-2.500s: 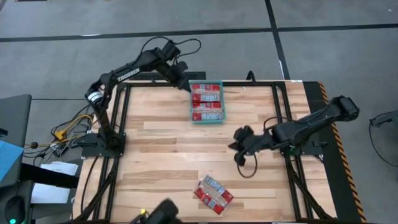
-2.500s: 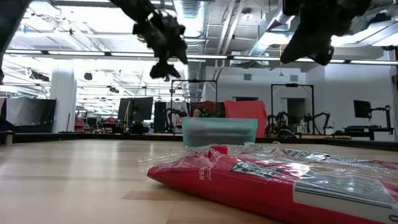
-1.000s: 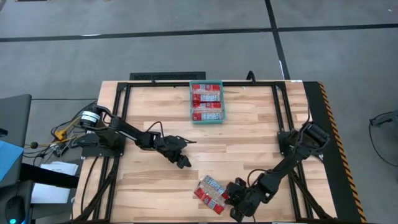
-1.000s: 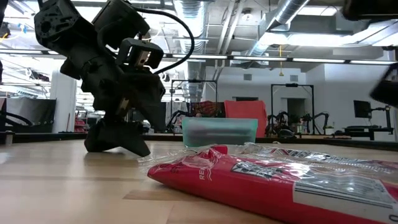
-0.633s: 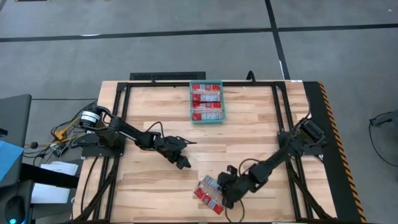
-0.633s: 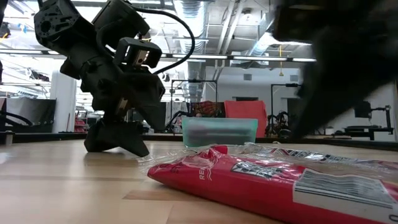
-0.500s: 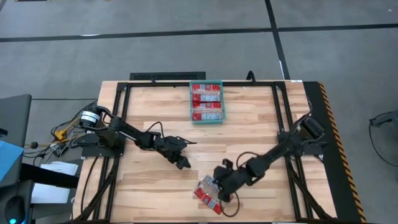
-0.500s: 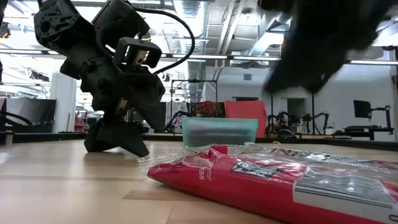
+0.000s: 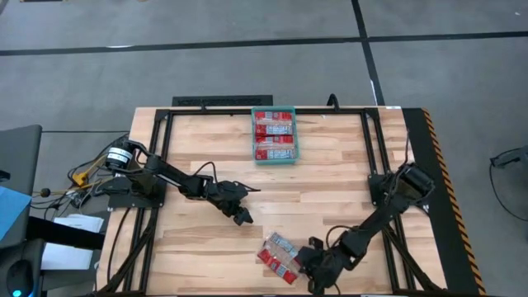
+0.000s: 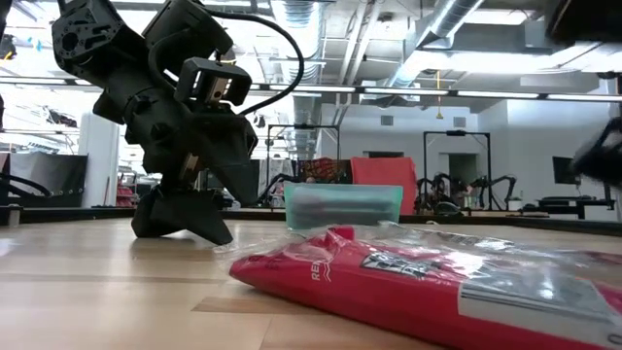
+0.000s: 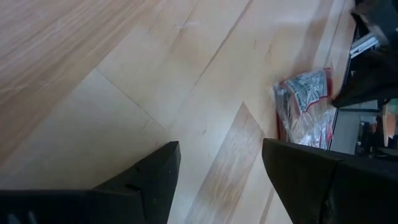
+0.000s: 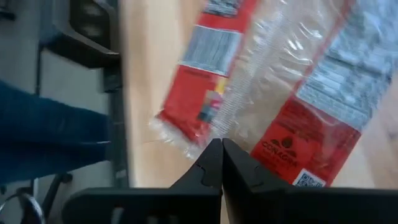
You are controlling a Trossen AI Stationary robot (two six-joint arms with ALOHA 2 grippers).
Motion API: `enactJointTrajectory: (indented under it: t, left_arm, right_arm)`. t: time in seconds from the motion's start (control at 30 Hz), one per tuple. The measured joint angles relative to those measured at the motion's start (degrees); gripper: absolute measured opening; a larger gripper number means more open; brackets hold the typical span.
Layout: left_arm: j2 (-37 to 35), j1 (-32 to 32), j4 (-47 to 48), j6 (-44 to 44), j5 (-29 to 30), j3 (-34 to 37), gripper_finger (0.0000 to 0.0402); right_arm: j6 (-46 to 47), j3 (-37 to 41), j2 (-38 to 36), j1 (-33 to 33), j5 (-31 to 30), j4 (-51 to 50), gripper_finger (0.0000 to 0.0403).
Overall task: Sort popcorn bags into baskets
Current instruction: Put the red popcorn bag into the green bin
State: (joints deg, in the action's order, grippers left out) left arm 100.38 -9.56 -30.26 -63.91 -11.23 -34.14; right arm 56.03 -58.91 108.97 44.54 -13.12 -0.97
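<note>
Grey floor surrounds the table; ceiling ducts and strip lights run over the room behind.

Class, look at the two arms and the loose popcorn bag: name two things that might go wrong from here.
1. The right gripper is shut beside the loose bag; a grab may only push it.
2. It lies near the table's front edge, so a push might slide it off.
3. The open left gripper rests close by; the arms may collide.

The right pincer has swung back beside the popcorn bag.
</note>
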Motion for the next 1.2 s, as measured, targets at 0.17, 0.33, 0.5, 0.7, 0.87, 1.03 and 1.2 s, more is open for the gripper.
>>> enactJointTrajectory:
  t: [0.17, 0.33, 0.5, 0.7, 0.87, 1.03, 1.2]
  left_arm:
    - [0.0, -0.3, -0.1, -0.4, 0.0, 0.0, 0.0223]
    - [0.1, -0.7, -0.3, -0.4, 0.0, 0.0, 0.0223]
    - [0.1, -0.7, -0.4, -0.4, 0.2, 0.0, 0.0223]
    - [0.1, -0.7, -0.3, 0.4, -0.2, 0.0, 0.0223]
    - [0.1, -0.7, 0.4, 1.7, -2.2, 0.0, 0.0223]
    - [0.0, -1.4, 0.2, 1.9, -4.5, 0.0, 0.0223]
    - [0.0, -3.5, 0.1, 1.1, -3.5, 0.0, 0.0223]
  right_arm:
    - [-0.6, 0.0, 1.0, -1.8, -0.3, -0.6, 0.0016]
    - [-5.0, 0.0, 1.0, -6.2, -0.3, -1.2, 0.0026]
    - [-10.5, 0.0, 1.1, -11.8, -0.6, -1.4, 0.0022]
    - [-15.4, 0.1, -0.7, -16.6, -0.5, -1.1, 0.0018]
    - [-18.8, -2.2, -5.3, -14.9, -0.3, -0.1, 0.0027]
    - [-22.4, -3.5, -5.5, -11.8, 0.0, -0.1, 0.0015]
    - [-21.3, -3.4, -1.8, -10.8, 0.7, 1.0, 0.0016]
